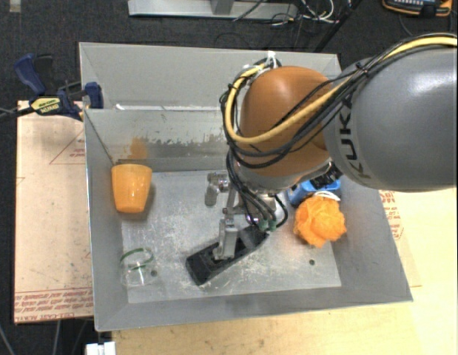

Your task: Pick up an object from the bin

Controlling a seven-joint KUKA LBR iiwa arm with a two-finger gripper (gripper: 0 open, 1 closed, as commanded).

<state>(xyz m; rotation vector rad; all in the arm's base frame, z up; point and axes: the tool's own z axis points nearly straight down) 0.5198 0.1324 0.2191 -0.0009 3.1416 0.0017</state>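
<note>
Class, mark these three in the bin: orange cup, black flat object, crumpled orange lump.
orange cup (132, 188), camera view, on its side wall.
black flat object (205, 265), camera view, on its lower left end.
crumpled orange lump (320, 222), camera view, on its middle.

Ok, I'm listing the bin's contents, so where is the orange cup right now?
In the camera view the orange cup lies at the bin's left, near the back wall, behind a small clear thing and left of the end effector.
</note>
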